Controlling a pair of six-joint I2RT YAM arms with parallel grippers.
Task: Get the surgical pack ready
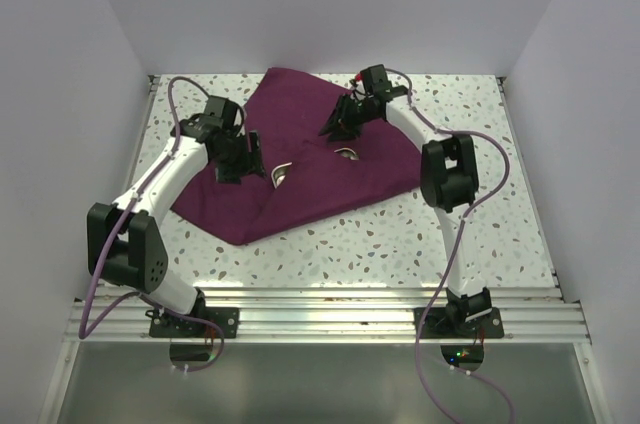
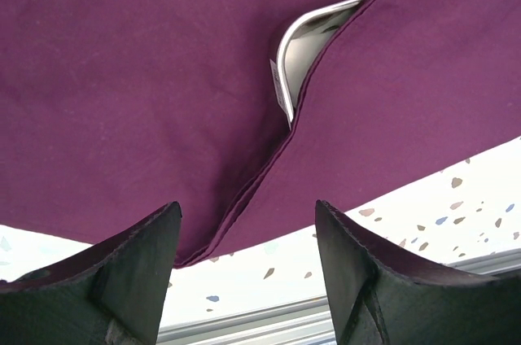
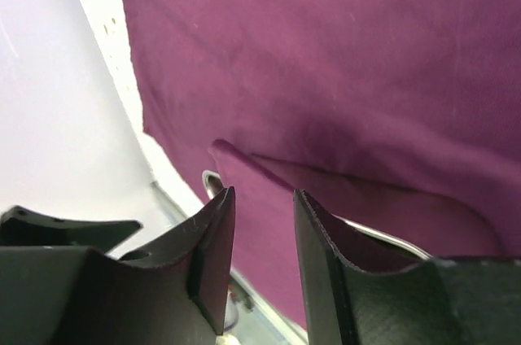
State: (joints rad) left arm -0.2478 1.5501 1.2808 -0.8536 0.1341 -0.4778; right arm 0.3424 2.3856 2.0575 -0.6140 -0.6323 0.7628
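— Nearest first: what of the left gripper?
— Fingers spread wide, nothing between them; it hangs over the near left edge of the surgical pack; the cloth lies spread on the speckled table; a corner of the steel tray peeks from a fold.
— And the right gripper, farther back?
— Fingers parted a little, gripping nothing; cloth beneath.
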